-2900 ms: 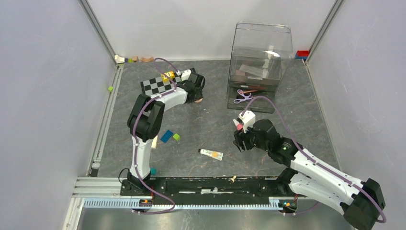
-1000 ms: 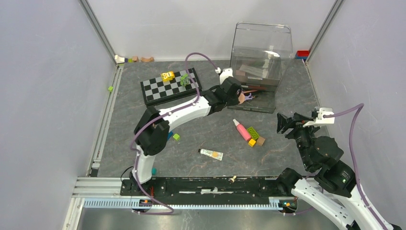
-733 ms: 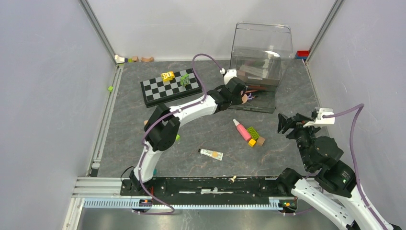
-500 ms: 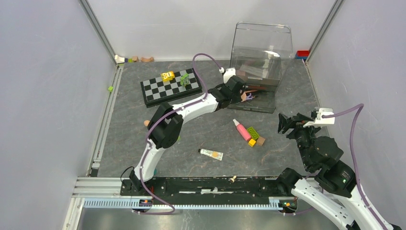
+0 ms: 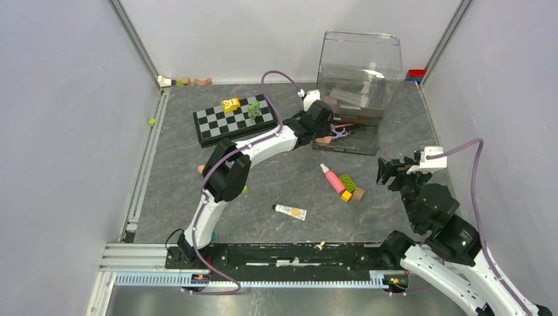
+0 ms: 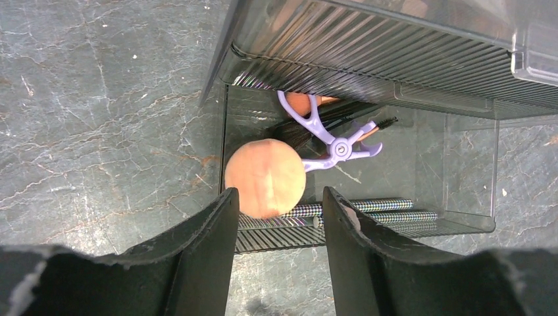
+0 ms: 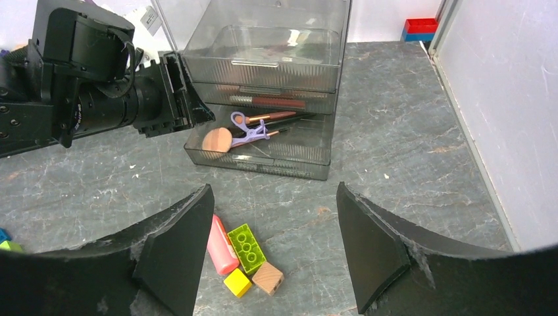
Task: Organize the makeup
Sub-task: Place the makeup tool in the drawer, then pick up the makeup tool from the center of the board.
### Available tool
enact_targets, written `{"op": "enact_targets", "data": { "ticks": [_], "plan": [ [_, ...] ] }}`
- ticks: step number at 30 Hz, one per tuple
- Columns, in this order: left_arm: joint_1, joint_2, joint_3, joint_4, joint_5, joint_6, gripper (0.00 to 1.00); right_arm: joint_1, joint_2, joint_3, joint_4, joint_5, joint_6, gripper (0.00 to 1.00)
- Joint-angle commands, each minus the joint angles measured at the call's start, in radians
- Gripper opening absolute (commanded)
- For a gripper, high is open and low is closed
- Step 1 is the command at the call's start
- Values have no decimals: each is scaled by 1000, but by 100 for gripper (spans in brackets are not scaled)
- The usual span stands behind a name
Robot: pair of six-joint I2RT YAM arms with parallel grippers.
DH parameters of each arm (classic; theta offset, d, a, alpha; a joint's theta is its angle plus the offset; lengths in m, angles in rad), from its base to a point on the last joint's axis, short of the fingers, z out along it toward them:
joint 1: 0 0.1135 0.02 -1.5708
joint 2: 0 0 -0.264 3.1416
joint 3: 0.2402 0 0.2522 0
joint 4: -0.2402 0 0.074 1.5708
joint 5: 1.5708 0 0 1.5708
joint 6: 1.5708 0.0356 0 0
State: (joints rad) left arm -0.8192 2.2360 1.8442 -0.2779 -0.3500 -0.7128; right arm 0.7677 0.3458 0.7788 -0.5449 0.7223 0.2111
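My left gripper point(image 5: 324, 131) point(image 6: 276, 207) hangs open over the pulled-out bottom drawer point(image 6: 470, 164) of the clear organiser point(image 5: 358, 79). A peach sponge point(image 6: 264, 178) point(image 7: 216, 139) lies in that drawer just past the fingertips, free of them. Beside it are the purple curler point(image 6: 329, 141) point(image 7: 249, 130) and thin brushes point(image 6: 375, 209). On the table lie a pink tube point(image 5: 331, 178) point(image 7: 222, 245) and a cream tube point(image 5: 290, 211). My right gripper point(image 5: 388, 171) point(image 7: 273, 191) is open and empty, raised right of the pink tube.
Green point(image 7: 247, 247), yellow point(image 7: 237, 282) and wooden point(image 7: 268, 278) blocks lie beside the pink tube. The chessboard point(image 5: 233, 120) with toys sits back left. Another peach sponge point(image 5: 201, 169) lies by the left arm's elbow. Small items line the back-left corner point(image 5: 184, 81).
My left gripper has opened and let go of the peach sponge, which now lies in the drawer. The right arm has moved right, farther back and up.
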Motion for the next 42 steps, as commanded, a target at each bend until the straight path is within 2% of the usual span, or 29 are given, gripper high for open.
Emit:
{"op": "enact_targets", "data": {
  "ticks": [1, 6, 12, 16, 19, 23, 28, 32, 37, 42],
  "plan": [
    [2, 3, 43, 34, -28, 42, 57, 4, 12, -11, 31, -7, -14, 75],
    [2, -55, 6, 25, -26, 51, 57, 4, 15, -15, 24, -12, -12, 75],
    [-3, -256, -140, 31, -52, 90, 57, 4, 39, -30, 18, -53, 2, 75],
    [-6, -452, -321, -3, -111, 98, 57, 3, 70, -50, 30, -120, 7, 76],
    [-5, -650, -513, -52, -179, 84, 60, 4, 94, -79, 58, -195, -15, 76],
    [-5, -905, -740, -177, -249, 16, 64, 4, 139, -127, 105, -306, -43, 76],
    [-5, -1160, -888, -416, -282, -134, 66, 3, 230, -170, 154, -402, -59, 75],
    [-5, -1333, -1001, -541, -284, -265, 67, 4, 293, -180, 187, -486, -50, 75],
    [-5, -1470, -1063, -671, -282, -371, 72, 4, 336, -219, 232, -585, -9, 74],
    [-5, -1516, -1080, -745, -295, -425, 78, 4, 377, -262, 250, -649, 11, 74]
  ]
}}
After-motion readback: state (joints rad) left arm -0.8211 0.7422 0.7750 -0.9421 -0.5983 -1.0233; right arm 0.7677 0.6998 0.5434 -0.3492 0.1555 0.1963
